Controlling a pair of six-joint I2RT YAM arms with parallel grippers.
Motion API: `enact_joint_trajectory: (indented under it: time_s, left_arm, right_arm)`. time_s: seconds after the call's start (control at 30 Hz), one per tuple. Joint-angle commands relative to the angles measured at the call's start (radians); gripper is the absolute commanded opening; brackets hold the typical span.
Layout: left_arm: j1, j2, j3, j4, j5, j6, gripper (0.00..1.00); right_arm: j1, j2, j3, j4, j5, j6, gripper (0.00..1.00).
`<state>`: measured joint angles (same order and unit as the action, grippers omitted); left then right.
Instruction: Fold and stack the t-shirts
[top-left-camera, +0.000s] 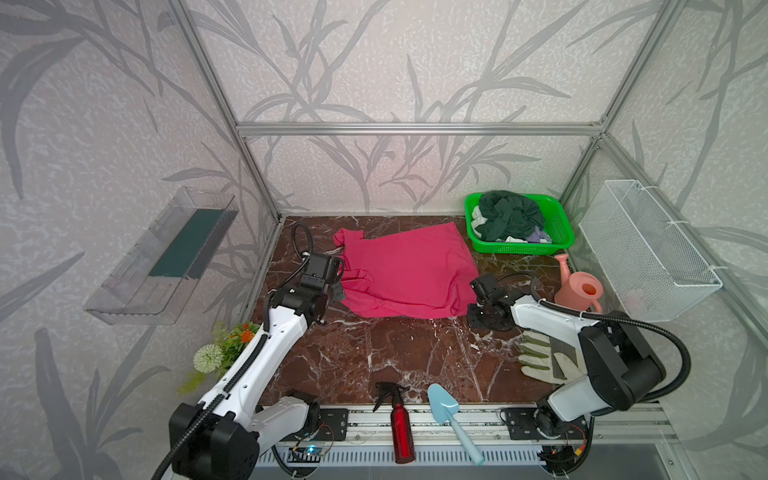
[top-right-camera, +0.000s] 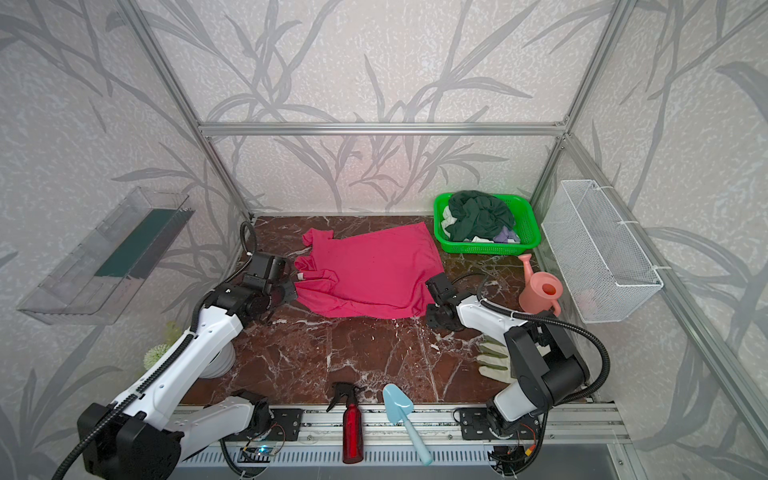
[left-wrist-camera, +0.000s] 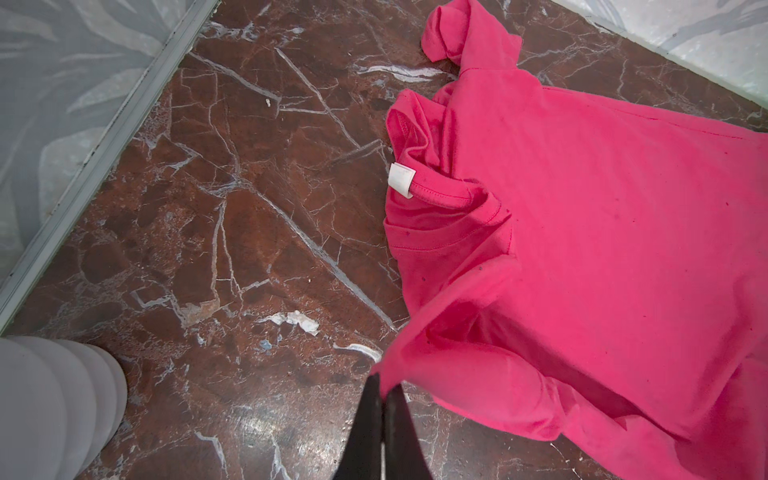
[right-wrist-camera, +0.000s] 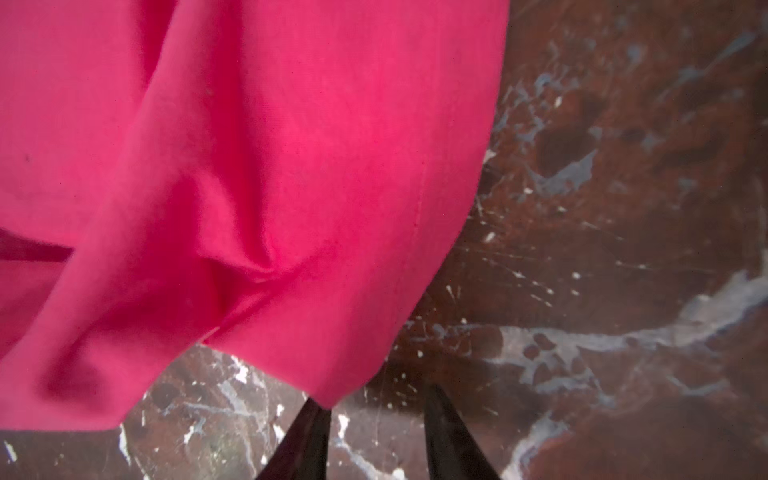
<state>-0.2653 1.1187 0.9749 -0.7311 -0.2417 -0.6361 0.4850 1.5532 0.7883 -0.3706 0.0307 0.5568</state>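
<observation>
The pink tee (top-left-camera: 407, 270) lies spread on the table (top-left-camera: 374, 353), one edge pinched in the closed left gripper (left-wrist-camera: 382, 380). The right gripper (right-wrist-camera: 376, 401) stands parted, with the corner ungripped. If lifted now, the cloth could be dragged askew.

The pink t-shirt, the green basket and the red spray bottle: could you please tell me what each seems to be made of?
Pink t-shirt: soft matte knit cloth, probably cotton; it drapes, wrinkles and shows stitched hems.
Green basket: glossy moulded plastic, judging by its perforated walls.
Red spray bottle: likely painted metal, given its smooth satin sheen, though coated plastic is possible.
</observation>
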Motion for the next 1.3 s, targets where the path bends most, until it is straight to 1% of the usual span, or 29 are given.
enact_joint_trajectory:
  time_s: [0.0,0.23,0.37,0.43,0.57,0.73,0.83,1.0,1.1,1.17,1.27]
  left_arm:
    - [0.004,-0.022,-0.005,-0.012,-0.031,-0.006,0.0]
    - [0.003,-0.016,0.002,-0.011,-0.022,0.003,0.0]
    - [0.003,-0.02,0.01,-0.013,-0.026,0.003,0.0]
    - [0.004,-0.021,0.013,-0.017,-0.031,0.006,0.0]
    - [0.006,-0.026,0.019,-0.024,-0.04,0.008,0.0]
    - [0.009,-0.038,0.03,-0.025,-0.052,0.011,0.0]
    - [0.017,-0.042,0.066,-0.045,-0.071,0.038,0.0]
    - [0.028,-0.065,0.141,-0.078,-0.109,0.083,0.0]
    - [0.032,-0.077,0.19,-0.088,-0.12,0.109,0.0]
    - [0.033,-0.077,0.235,-0.098,-0.137,0.132,0.0]
    - [0.037,-0.065,0.327,-0.1,-0.176,0.182,0.0]
  right_arm:
    - [0.0,0.038,0.048,0.032,-0.006,-0.002,0.36]
    - [0.001,0.101,0.104,0.033,0.034,-0.024,0.33]
    - [0.0,0.126,0.141,0.011,0.07,-0.044,0.29]
    - [0.0,0.141,0.161,0.002,0.08,-0.057,0.22]
    - [-0.001,0.148,0.198,-0.036,0.096,-0.076,0.0]
    - [0.0,0.096,0.223,-0.115,0.131,-0.106,0.0]
    - [-0.001,0.026,0.243,-0.204,0.174,-0.132,0.0]
    - [-0.002,-0.143,0.284,-0.318,0.23,-0.168,0.0]
    - [-0.002,-0.239,0.308,-0.328,0.238,-0.202,0.0]
    - [-0.003,-0.297,0.323,-0.308,0.224,-0.228,0.0]
    - [-0.003,-0.335,0.407,-0.291,0.194,-0.279,0.0]
